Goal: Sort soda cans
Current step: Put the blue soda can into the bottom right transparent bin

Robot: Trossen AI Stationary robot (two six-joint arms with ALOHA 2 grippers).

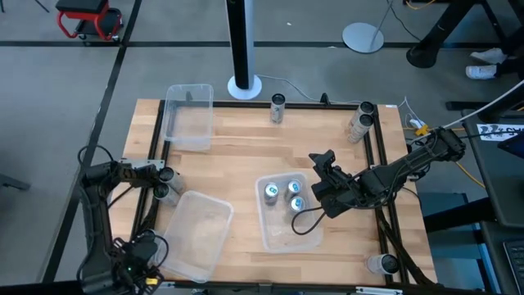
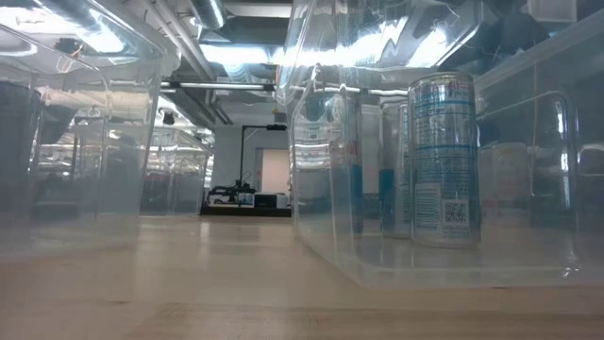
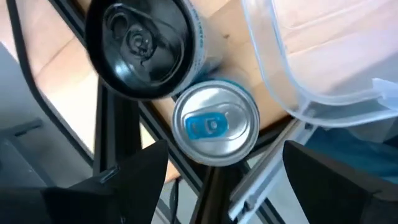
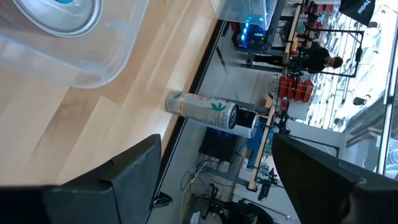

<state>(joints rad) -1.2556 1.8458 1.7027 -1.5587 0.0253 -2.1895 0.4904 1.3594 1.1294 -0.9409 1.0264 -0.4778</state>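
A: Starting at the left of the overhead frame, what is there?

B: The left gripper [image 1: 155, 182] sits at the table's [image 1: 237, 147] left edge, lower in the frame than two soda cans [image 1: 168, 175] standing close together at middle left. In its wrist view the fingers [image 3: 134, 180] stand spread apart with nothing between them; beyond them are a black-topped can [image 3: 142, 45] and a silver can [image 3: 215, 122] with a blue tab, touching or nearly so.

A: And the bins?

B: One clear bin [image 1: 188, 115] lies at upper left of the table, and a second bin [image 1: 195, 233] at lower left, just beside the left gripper; I see no cans in either. A third bin [image 1: 288, 213] sits lower centre and holds three cans [image 1: 284, 195] with bluish tops. In the low view one of them [image 2: 444, 161] stands upright behind the bin wall [image 2: 326, 170].

A: Other cans?

B: A single can [image 1: 277, 106] stands at top centre. Two more [image 1: 360, 123] stand near the upper right corner, and another [image 1: 383, 264] at lower right.

A: The right arm?

B: The right gripper [image 1: 323, 184] hovers at the third bin's right rim, its jaws parted and empty. Its wrist view shows a can with a green leaf print [image 4: 202, 111] at the table edge.
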